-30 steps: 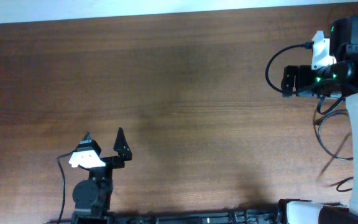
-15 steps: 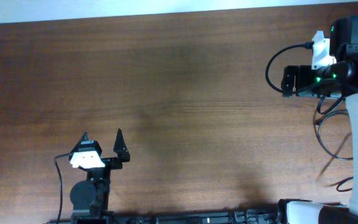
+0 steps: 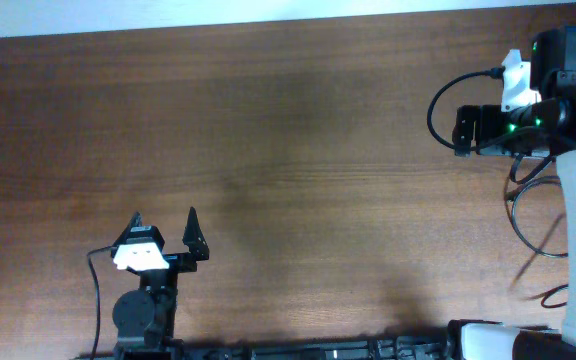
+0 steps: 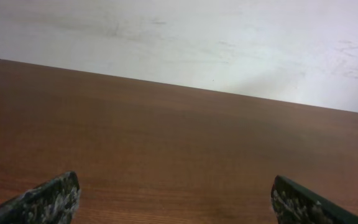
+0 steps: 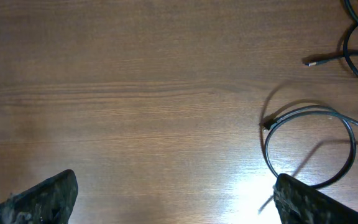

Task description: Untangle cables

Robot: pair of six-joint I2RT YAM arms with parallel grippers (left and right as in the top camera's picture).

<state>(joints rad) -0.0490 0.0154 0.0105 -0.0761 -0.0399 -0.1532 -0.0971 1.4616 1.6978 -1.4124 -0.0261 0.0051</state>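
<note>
Cables point(image 5: 319, 106): loose strands on desk point(image 3: 288, 150), just right of right fingers point(image 5: 45, 196); seemingly mostly untangled, final separating left. Left fingers point(image 4: 48, 196), right fingers: wide apart, empty.

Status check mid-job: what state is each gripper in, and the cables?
left gripper: open, holding nothing.
right gripper: open, holding nothing.
cables: loose on the table, one curled in a loop, none gripped; they run out of frame, so any tangle is unclear.
</note>
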